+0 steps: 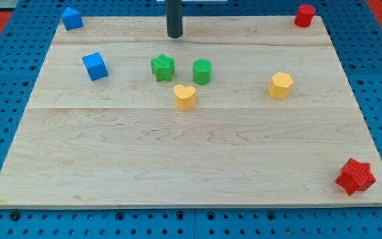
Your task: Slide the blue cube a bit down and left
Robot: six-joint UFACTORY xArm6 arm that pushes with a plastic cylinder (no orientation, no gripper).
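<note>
Light, rigid and likely slippery, the blue cube (pixel 95 66) near the desk's (pixel 191 166) top-left corner wants my tip (pixel 174 34), a bare rod with no hand, against its upper-right face.

Green star (pixel 162 67) just below the tip, green cylinder (pixel 202 71) below-right, yellow heart (pixel 185 96) further down, yellow hexagon (pixel 280 85) right, red block (pixel 304 14) far right, red star (pixel 355 176) far lower right, blue block (pixel 71 18) far left.

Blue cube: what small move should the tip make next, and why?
Probably swing my tip toward the view's left, to just above and right of the blue cube. It now sits well to the cube's upper right, apart from it, above the green star.
</note>
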